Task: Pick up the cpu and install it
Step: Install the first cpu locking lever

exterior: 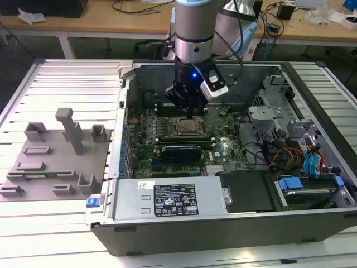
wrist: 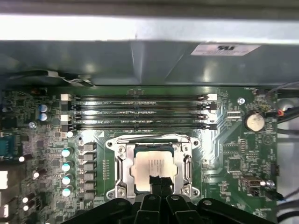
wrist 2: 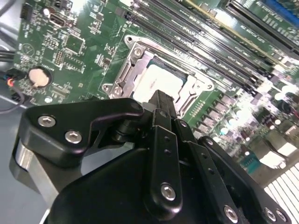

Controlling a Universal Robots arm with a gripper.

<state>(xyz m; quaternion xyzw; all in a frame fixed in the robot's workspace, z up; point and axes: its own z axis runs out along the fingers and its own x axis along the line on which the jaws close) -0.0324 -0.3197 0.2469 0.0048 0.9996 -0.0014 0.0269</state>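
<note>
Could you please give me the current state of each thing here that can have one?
cpu: lying flat in the socket, not held.
socket frame: open, bracket not closed over the chip.
gripper: fingertips together just above the chip.
computer case: side panel off, interior exposed.

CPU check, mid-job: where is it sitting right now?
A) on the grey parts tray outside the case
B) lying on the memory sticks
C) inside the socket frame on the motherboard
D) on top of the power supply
C: in both wrist views the cpu lies flat inside the metal socket frame on the motherboard, with the gripper right over its near edge.
</note>
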